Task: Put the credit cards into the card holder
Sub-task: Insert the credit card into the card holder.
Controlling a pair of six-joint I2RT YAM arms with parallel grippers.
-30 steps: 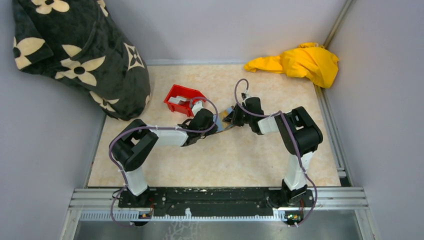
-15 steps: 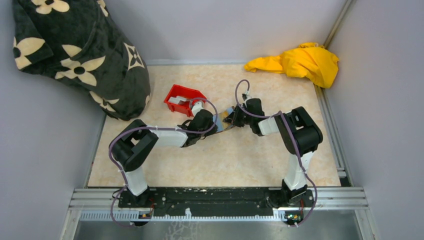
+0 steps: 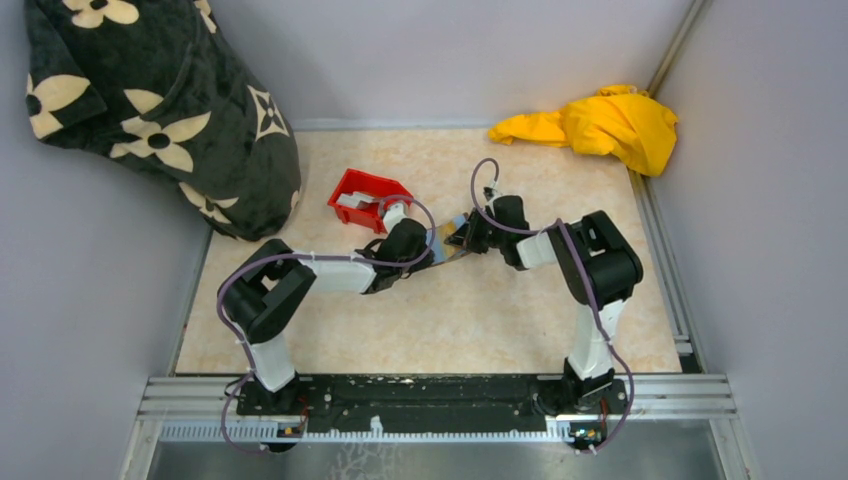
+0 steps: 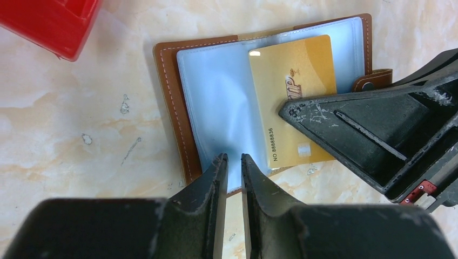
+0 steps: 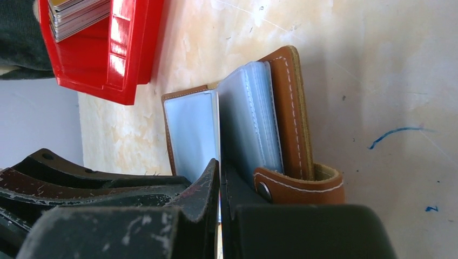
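The card holder [image 4: 170,108], brown with clear plastic sleeves, lies open on the table between both grippers [image 3: 452,243]. A gold credit card [image 4: 294,81] sits partly in its right sleeve. My right gripper [image 5: 220,164] is shut on that card's lower right part, and some sleeves and the snap flap [image 5: 297,186] stand up beside its fingers. My left gripper [image 4: 233,157] hovers at the holder's near edge, its jaws a narrow slit apart with nothing visibly between them. More credit cards [image 5: 75,16] are stacked in the red bin [image 5: 124,54].
The red bin [image 3: 362,190] stands just behind and left of the grippers. A black floral blanket [image 3: 150,100] fills the back left corner. A yellow cloth [image 3: 600,122] lies at the back right. Metal rails edge the table on both sides.
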